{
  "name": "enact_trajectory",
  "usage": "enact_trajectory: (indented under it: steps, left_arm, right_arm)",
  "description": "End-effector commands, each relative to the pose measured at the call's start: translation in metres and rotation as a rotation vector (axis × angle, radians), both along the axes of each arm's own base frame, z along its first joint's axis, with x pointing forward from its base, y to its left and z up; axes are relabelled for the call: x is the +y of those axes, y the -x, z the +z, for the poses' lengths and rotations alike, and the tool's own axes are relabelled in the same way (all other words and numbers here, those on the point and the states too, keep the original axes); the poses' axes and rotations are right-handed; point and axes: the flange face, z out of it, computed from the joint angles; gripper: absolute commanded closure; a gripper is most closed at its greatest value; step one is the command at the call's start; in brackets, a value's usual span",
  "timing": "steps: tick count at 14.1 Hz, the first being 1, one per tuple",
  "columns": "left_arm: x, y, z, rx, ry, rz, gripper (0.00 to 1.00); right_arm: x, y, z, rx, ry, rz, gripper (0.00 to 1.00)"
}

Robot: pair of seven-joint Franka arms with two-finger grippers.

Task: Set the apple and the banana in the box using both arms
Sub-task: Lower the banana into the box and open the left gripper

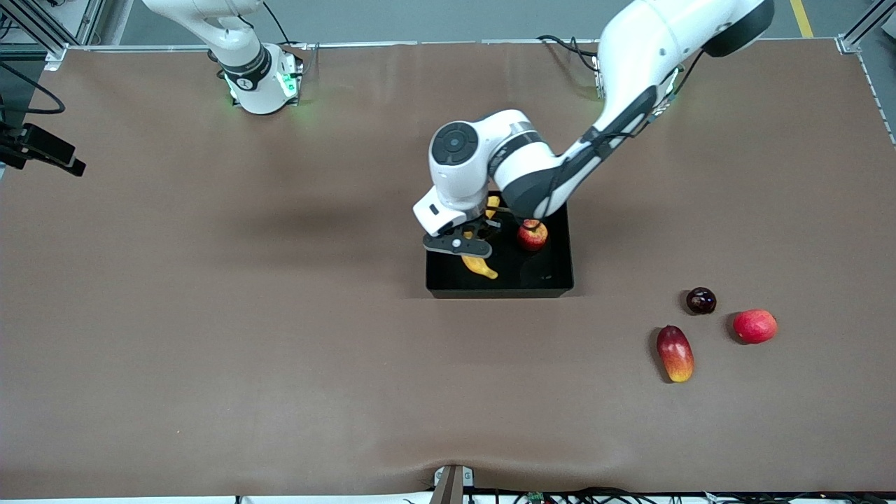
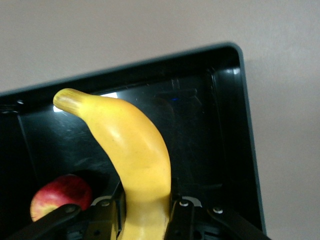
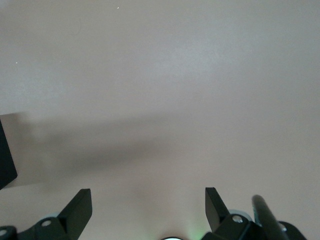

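Left claw (image 2: 145, 212) clamps the banana (image 2: 132, 150) over the box (image 2: 235, 125).

Two white jointed arms, smooth rounded shells. On the left arm (image 1: 630, 77), a dark grey round joint cap with concentric rings, a silver band at the wrist, dark grey panels along the forearm, a black cable clipped beside them. At its tip, a black left gripper (image 2: 146, 212) with small silver screws on flat black fingers (image 2: 182, 220). On the right arm (image 1: 234, 42), a black ring with white marking above a base glowing green. On the right gripper (image 3: 148, 207), two black wedge-shaped fingertips (image 3: 80, 205), silver screws, a thin black cable alongside.
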Motion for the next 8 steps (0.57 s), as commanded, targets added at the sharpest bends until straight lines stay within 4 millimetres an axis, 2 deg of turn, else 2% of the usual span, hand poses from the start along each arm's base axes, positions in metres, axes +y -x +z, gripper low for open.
enact_trajectory:
  steps: [1,4,8]
  left_arm:
    - [-0.019,0.010,-0.018,0.008,0.006,0.008,1.00]
    - [-0.021,0.007,-0.040,0.010,0.024,0.008,1.00]
    - [-0.028,0.016,-0.085,0.011,0.007,-0.002,1.00]
  right_arm:
    - [-0.004,0.004,0.001,0.001,-0.008,-0.002,0.00]
    - [-0.004,0.004,0.001,0.001,-0.008,-0.002,0.00]
    - [-0.005,0.004,0.001,0.003,-0.008,-0.002,0.00]
